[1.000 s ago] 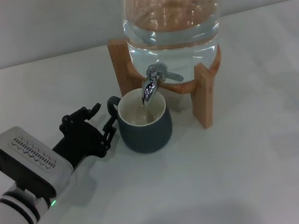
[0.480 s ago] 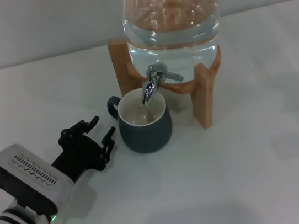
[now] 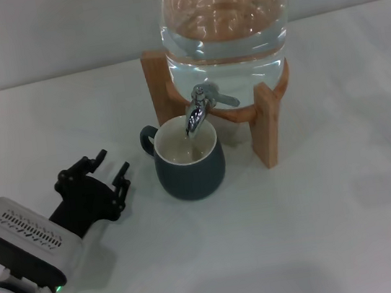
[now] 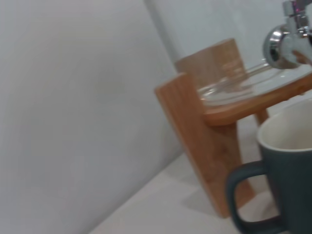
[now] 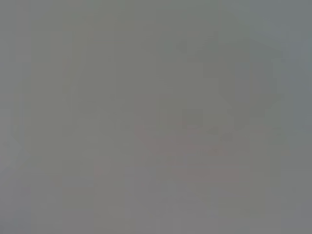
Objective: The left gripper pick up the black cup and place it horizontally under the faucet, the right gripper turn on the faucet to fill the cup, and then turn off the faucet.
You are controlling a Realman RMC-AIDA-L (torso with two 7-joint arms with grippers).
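The black cup [image 3: 189, 163] stands upright on the white table under the faucet [image 3: 200, 107], its handle pointing left. It holds some liquid. The faucet's chrome lever points right. My left gripper [image 3: 109, 167] is open and empty, a short way left of the cup and apart from it. In the left wrist view the cup [image 4: 287, 170] and its handle show close by, with the faucet [image 4: 288, 40] above. The right gripper is out of view; the right wrist view shows only blank grey.
A large clear glass jar [image 3: 223, 22] of water sits on a tan wooden stand [image 3: 268, 121] behind the cup. The white table [image 3: 338, 228] stretches to the front and right.
My left gripper has drawn back from the cup's handle toward the lower left, staying open. The cup and faucet have not moved.
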